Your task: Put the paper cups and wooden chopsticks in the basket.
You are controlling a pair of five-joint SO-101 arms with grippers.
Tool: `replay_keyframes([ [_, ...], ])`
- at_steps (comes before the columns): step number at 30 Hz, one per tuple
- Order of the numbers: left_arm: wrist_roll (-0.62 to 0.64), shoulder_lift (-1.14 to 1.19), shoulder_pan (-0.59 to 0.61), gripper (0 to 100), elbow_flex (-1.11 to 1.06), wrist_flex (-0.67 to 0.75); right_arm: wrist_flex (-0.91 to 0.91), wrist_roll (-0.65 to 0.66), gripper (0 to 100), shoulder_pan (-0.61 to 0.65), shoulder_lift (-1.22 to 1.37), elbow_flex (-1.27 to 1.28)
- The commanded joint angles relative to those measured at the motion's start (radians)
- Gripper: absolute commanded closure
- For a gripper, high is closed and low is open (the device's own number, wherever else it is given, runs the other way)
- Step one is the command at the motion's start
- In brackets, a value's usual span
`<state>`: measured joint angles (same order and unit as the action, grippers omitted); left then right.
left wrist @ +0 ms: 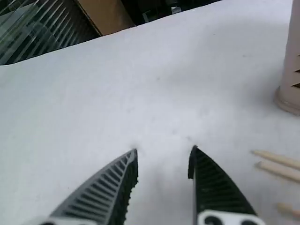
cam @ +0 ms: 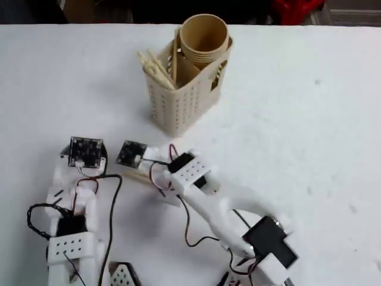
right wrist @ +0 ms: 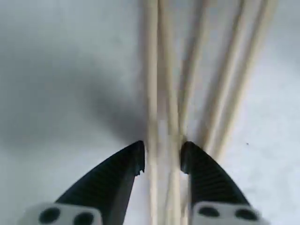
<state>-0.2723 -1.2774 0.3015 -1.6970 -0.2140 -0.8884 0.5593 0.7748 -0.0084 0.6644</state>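
I see tan paper cups [cam: 204,36] in the cream slotted plastic basket [cam: 178,110]; at its 7 o'clock my right gripper [right wrist: 161,157], jaws apart, straddles loose pale wooden chopsticks [right wrist: 151,70] on the white table [cam: 309,119], so I reckon closing and lifting come next, while my left gripper [left wrist: 163,157] gapes idle.

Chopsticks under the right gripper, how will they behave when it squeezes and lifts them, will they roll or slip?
The chopsticks look thin, round and smooth, so they'd probably roll on the flat table if nudged. They seem stiff and light, likely lifting without bending. The right gripper straddles a few lying side by side, so one might slip out when squeezed.
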Motion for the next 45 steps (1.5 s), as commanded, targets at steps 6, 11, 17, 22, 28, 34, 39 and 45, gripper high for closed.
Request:
replay_keyframes([
  [6,0.006,-0.016,-0.008,81,0.000,-0.005,0.007,0.012,98.1,-0.030,-0.012,-0.002],
  [11,0.006,-0.016,-0.008,81,0.000,-0.005,-0.096,-0.038,98.1,-0.108,-0.160,-0.072],
  [17,0.006,-0.016,-0.010,81,0.000,-0.005,-0.236,-0.068,98.2,-0.150,-0.447,-0.166],
  [22,0.006,-0.016,-0.010,81,0.000,-0.005,-0.282,-0.112,98.2,-0.154,-0.595,-0.334],
  [28,0.006,-0.016,-0.012,81,0.000,-0.005,-0.275,-0.203,98.2,-0.157,-0.532,-0.700],
  [34,0.006,-0.016,-0.012,81,0.000,-0.005,-0.200,-0.344,98.1,-0.248,-0.220,-1.082],
  [39,0.006,-0.016,-0.012,81,0.000,-0.005,-0.047,-0.423,98.1,-0.286,0.015,-1.335],
  [45,0.006,-0.016,-0.012,81,0.000,-0.005,-0.007,-0.425,98.1,-0.291,0.131,-1.395],
])
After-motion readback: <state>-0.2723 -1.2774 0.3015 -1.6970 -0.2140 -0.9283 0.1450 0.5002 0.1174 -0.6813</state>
